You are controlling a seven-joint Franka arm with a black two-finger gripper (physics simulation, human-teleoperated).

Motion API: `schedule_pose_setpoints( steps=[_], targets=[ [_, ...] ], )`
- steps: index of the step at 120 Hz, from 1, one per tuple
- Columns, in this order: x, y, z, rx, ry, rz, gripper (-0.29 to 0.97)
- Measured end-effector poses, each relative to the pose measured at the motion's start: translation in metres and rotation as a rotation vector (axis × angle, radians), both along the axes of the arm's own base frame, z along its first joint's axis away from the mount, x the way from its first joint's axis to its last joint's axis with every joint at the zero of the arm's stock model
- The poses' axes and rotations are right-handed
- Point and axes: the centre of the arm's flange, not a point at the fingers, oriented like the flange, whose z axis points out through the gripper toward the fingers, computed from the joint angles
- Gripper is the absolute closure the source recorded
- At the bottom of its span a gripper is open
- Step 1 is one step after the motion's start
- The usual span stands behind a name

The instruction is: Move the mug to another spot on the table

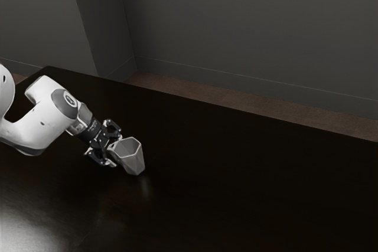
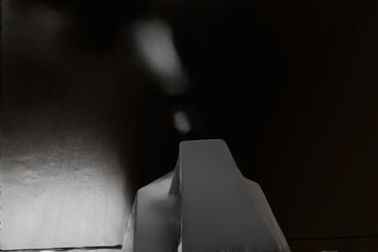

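Over the dark surface (image 1: 254,169), the claw (image 1: 114,150) is gripping the faceted mug (image 1: 132,155) by its handle, likely rigid, light, slippery.

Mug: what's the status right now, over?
Gripper shut on mug. Mug slightly tilted, down near table. Nothing in the way.

1. The arm (image 1: 35,122) is clad in smooth, rounded white shells with a soft sheen.
2. A grey ring (image 1: 66,103) bands its last white joint.
3. To the ring's right is a black wrist section (image 1: 87,127).
4. The gripper (image 1: 111,146) is black with pale metallic edges.
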Motion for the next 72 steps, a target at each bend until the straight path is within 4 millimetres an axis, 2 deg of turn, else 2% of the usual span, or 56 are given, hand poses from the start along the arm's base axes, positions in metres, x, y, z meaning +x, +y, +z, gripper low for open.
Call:
schedule_pose_setpoints(
  steps=[48,72],
  targets=[
    [-0.006,0.024,0.001,0.003,-0.013,0.031,0.02],
    [-0.005,0.048,-0.001,0.0,-0.014,0.06,0.01]
  ],
)
